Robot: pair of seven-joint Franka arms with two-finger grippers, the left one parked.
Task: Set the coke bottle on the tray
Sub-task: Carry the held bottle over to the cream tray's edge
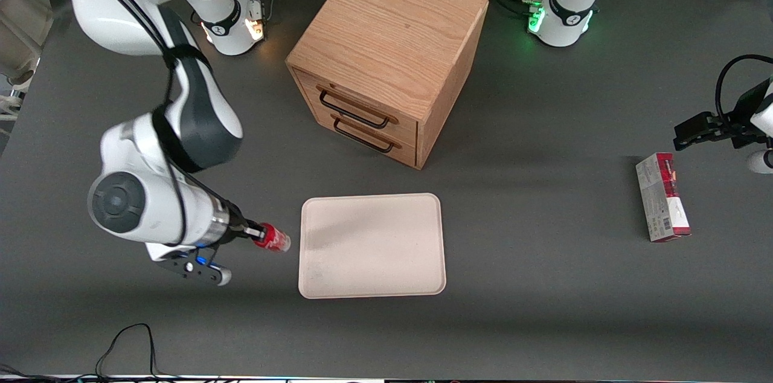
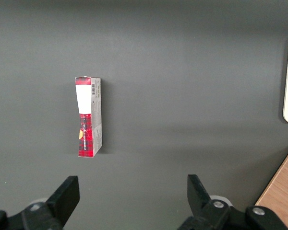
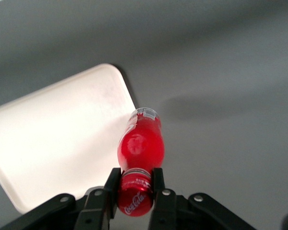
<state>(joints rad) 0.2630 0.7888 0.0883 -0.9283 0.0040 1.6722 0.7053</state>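
My right gripper (image 1: 258,233) is shut on the red cap of the coke bottle (image 1: 273,238), a small red bottle with a clear base. It holds the bottle tilted in the air, base toward the tray, just beside the tray's short edge at the working arm's end. In the right wrist view the fingers (image 3: 112,184) clamp the cap of the coke bottle (image 3: 140,148), and its base hangs near the tray's corner. The cream tray (image 1: 386,262) lies flat in front of the drawer cabinet, nearer the front camera; it also shows in the right wrist view (image 3: 53,143).
A wooden two-drawer cabinet (image 1: 386,51) stands at mid-table, farther from the front camera than the tray. A red-and-grey carton (image 1: 662,197) lies toward the parked arm's end; it also shows in the left wrist view (image 2: 89,116).
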